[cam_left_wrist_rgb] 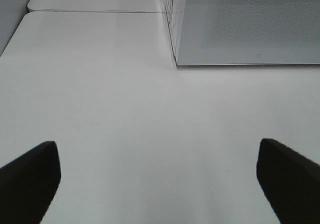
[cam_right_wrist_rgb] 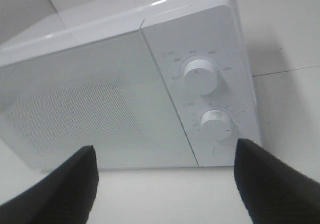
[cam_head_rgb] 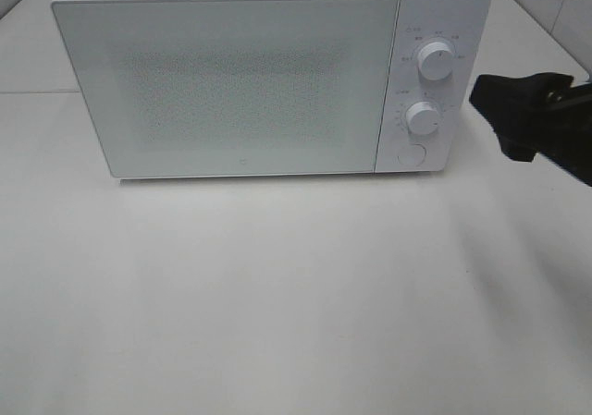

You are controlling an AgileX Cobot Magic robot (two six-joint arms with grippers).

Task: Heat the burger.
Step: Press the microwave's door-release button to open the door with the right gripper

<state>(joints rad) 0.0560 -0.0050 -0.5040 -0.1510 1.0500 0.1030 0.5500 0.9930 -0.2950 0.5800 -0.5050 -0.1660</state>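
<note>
**Status**

The microwave (cam_head_rgb: pixel 268 73) stands on the white tabletop (cam_head_rgb: pixel 277 304) with its door (cam_head_rgb: pixel 222 82) fully closed. The burger is not visible in any view. The dotted door panel hides the interior, so whether the burger sits inside cannot be told. No burger lies on the visible tabletop.

**Tool state**

- Left tool (cam_left_wrist_rgb: pixel 157 143): fingers wide apart and empty. It hangs low over bare tabletop, near the microwave's front corner on the robot's left.
- Right tool (cam_right_wrist_rgb: pixel 165 146): fingers apart, with nothing between them. It hovers in front of, and to the right of, the control panel (cam_head_rgb: pixel 427 82), touching nothing.

**Step in hand**

With the door closed and the right tool facing the controls, the likely step is setting the oven running. This assumes the burger is already loaded.

**Next move**

1. Bring the right tool in to the control panel. The upper knob (cam_head_rgb: pixel 434 59) and lower knob (cam_head_rgb: pixel 423 118) sit one above the other, with a round button (cam_head_rgb: pixel 411 154) just below them.
2. Centre the fingers around the chosen knob, probably the lower one if it is the timer. The panel markings are too small to read.
3. Close onto the knob's rim, then rotate the wrist about the knob's axis.

**Caution**

An off-centre grip may slip on the smooth knob. Pushing forward too hard may shift the microwave on the tabletop.
</note>
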